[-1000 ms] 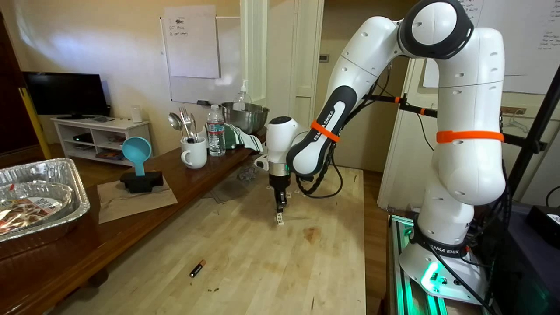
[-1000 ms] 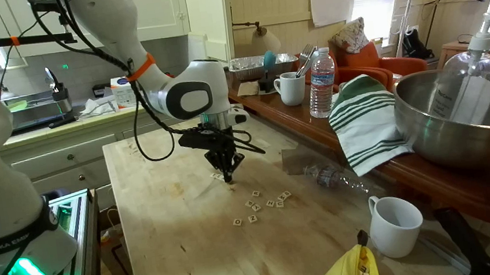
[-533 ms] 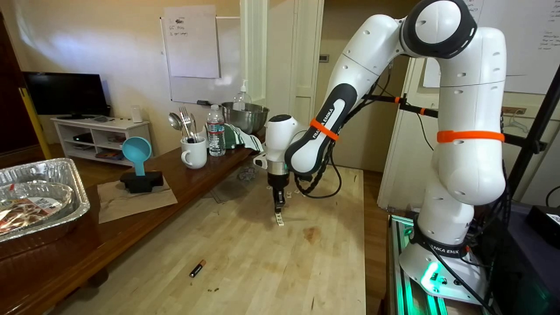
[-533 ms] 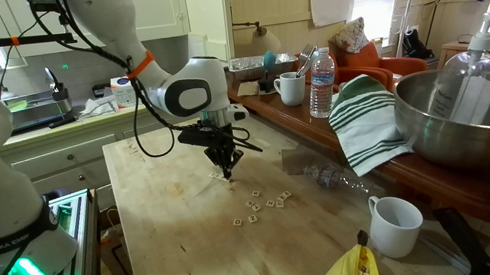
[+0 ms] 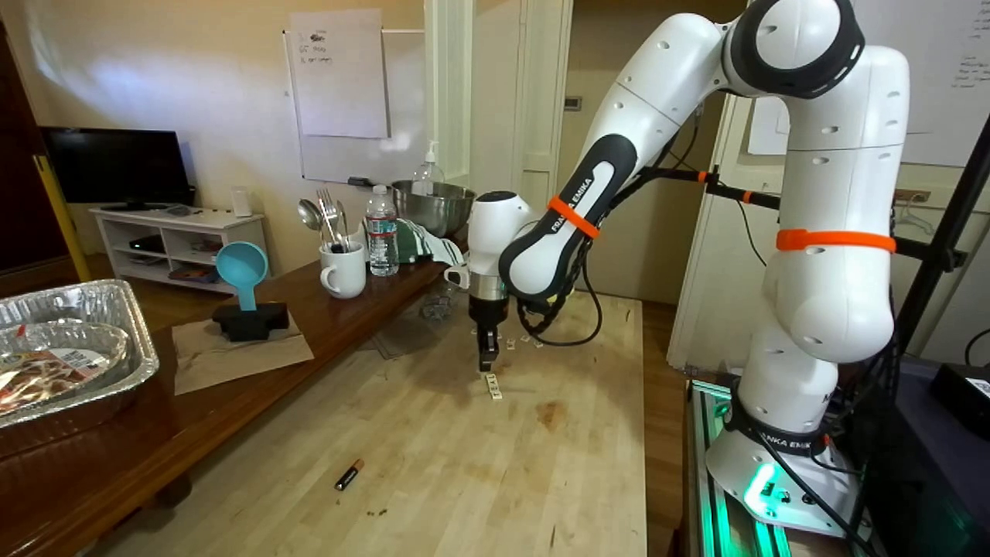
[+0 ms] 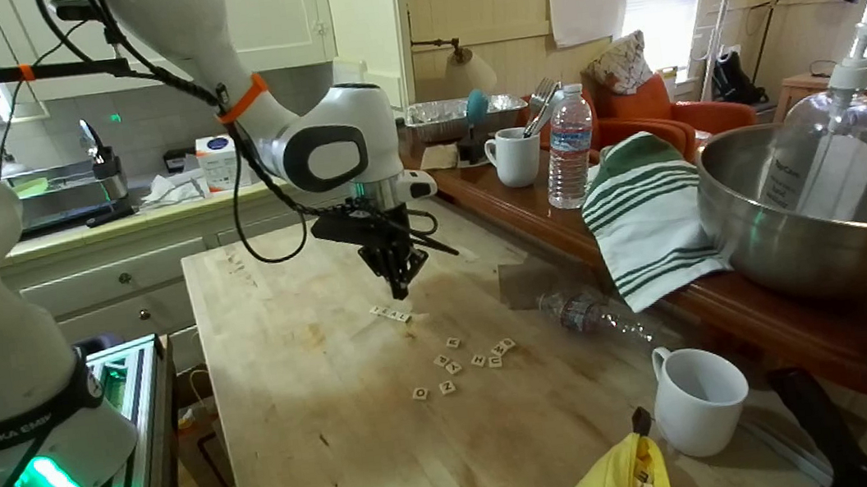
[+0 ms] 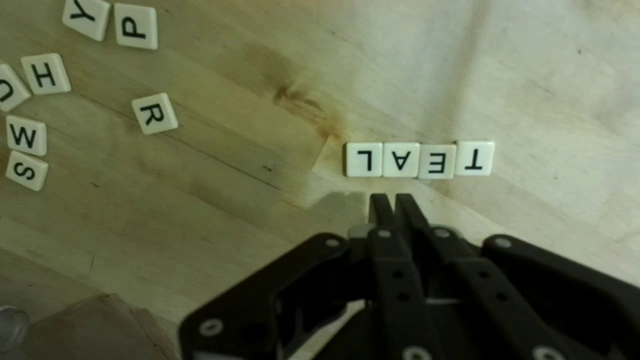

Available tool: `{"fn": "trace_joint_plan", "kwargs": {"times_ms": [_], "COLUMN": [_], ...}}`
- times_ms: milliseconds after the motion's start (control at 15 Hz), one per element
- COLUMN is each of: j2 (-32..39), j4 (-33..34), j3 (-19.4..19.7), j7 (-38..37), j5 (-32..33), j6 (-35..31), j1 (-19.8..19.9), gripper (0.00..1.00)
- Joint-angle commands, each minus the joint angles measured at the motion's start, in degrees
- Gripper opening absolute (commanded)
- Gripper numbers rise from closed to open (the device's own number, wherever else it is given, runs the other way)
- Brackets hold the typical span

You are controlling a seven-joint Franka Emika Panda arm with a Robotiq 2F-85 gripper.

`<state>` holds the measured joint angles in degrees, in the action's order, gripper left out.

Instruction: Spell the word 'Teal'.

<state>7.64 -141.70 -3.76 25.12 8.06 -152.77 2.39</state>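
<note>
A row of small whitish letter tiles lies on the light wooden table; in the wrist view the L tile [image 7: 365, 160], A tile [image 7: 401, 160], E tile [image 7: 437, 161] and T tile [image 7: 475, 158] touch side by side, upside down in that picture. Read from the T, they spell TEAL. The E sits slightly out of line. The row shows in both exterior views [image 5: 493, 387] [image 6: 391, 314]. My gripper [image 7: 391, 196] is empty, its fingertips almost together with a thin gap. It hovers just above the table near the L end of the row [image 5: 488, 367] [image 6: 400, 294], apart from the tiles.
Loose tiles lie beyond, such as the R tile [image 7: 155, 113], H tile [image 7: 46, 74] and O tile [image 6: 420, 394]. A plastic bottle [image 6: 582, 312] lies near the raised wooden ledge. A white mug [image 6: 699, 401], yellow pouch [image 6: 616, 486] and battery [image 5: 349, 475] are also on the table.
My gripper has risen from the end of the tile row and drawn slightly away from it. The whole row now shows in both exterior views. The tiles look unmoved over the last half second.
</note>
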Motion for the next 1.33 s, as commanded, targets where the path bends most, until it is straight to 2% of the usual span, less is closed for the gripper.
{"fn": "trace_joint_plan", "kwargs": {"times_ms": [0,533,1267], "j2": [-3.64,-7.88,-12.14], "j4": [-1.73,-1.85,-3.15], "j3": [-0.42,0.14,0.89], "j7": [1.43,1.46,1.54], "j5": [-2.95,-5.43,-7.61], "j6": [3.36,10.28,12.65], "j1": [-0.52,-1.53,-3.10], "gripper": [0.40,1.00,1.00]}}
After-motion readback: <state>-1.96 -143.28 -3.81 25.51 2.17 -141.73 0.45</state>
